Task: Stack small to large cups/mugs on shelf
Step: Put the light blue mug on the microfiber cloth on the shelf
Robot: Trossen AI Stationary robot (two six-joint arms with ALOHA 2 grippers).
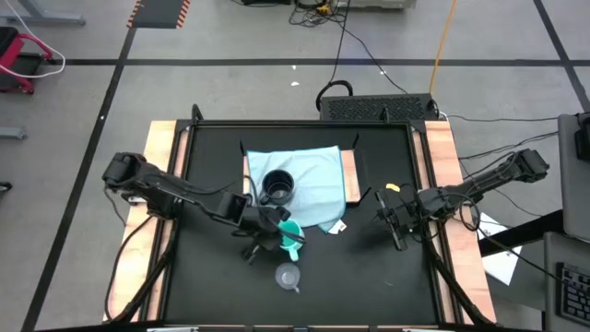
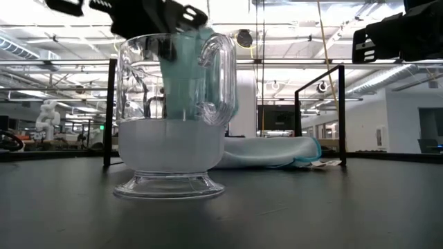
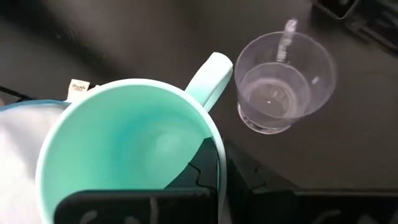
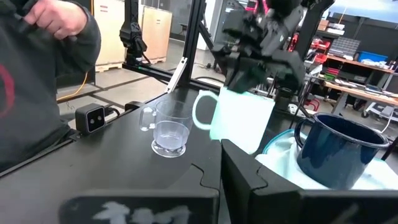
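Note:
My left gripper [image 1: 277,229] is shut on the turquoise cup [image 1: 291,238], just off the near edge of the shelf [image 1: 351,180]. The shelf is draped with a pale blue cloth [image 1: 313,175]. The black mug [image 1: 278,187] stands upright on the cloth; it also shows in the right wrist view [image 4: 336,152]. The small clear cup [image 1: 289,276] stands on its foot on the black table, nearer the front edge; it also shows in the left wrist view [image 3: 283,84]. My right gripper [image 1: 394,223] is shut and empty at the table's right. My left gripper holds the turquoise cup by its rim [image 3: 214,146], on the side next to the handle [image 3: 208,78]. One finger [image 3: 137,208] is inside the cup and one [image 3: 261,193] is outside. The fingers come from above. The cup [image 4: 239,121] hangs below them, slightly tilted, clear of the table.
Wooden side rails [image 1: 161,157] run along the table's left and right. A black frame post [image 2: 109,111] stands at the table's far side. A person's sleeve [image 4: 37,81] shows beyond the table's near edge in the right wrist view. A small tag [image 1: 338,226] lies off the cloth's near right corner.

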